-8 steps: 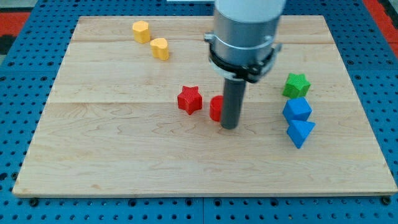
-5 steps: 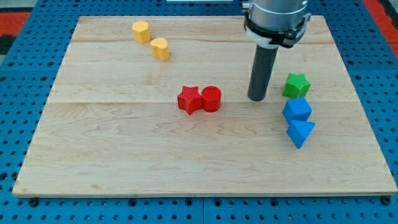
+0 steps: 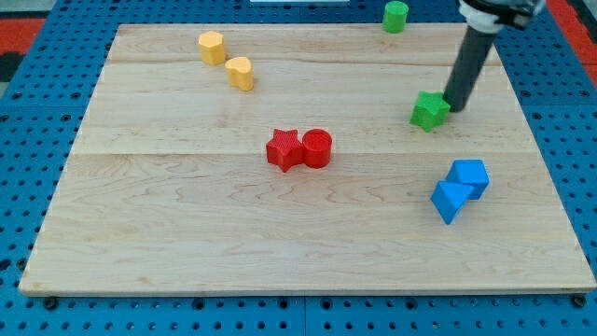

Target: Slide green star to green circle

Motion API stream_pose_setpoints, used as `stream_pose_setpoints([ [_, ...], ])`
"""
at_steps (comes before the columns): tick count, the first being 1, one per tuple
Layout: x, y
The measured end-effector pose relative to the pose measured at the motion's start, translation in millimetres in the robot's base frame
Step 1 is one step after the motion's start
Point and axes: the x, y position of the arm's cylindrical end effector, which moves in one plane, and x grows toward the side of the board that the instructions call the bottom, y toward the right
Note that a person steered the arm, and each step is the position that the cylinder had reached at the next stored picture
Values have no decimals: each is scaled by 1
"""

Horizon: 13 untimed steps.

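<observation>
Now my tip (image 3: 456, 106) touches the ridged green star (image 3: 429, 111).

Green star (image 3: 428, 111): small bright green star-shaped block, lying flat on the wooden board, right half of the board, toward the view's top. Upper-right edge is partly covered by the dark rod right beside it.

Green circle (image 3: 395, 16): small green cylinder, upright, at the board's top edge, right of centre. Sits up and slightly to the view's left of the green star; the two are well apart, with bare board between them.
</observation>
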Motion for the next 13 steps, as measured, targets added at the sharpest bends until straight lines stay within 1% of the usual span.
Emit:
stream_pose_setpoints([
  [1,-56,50],
  [2,-129,75],
  [3,-159,64],
  [4,-159,64],
  [5,-156,26],
  [6,-118,2],
  [7,-70,-19],
  [8,-19,63],
  [9,74,72],
  [10,72,-8],
  [11,9,-62],
  [12,-27,-69],
  [13,23,-71],
])
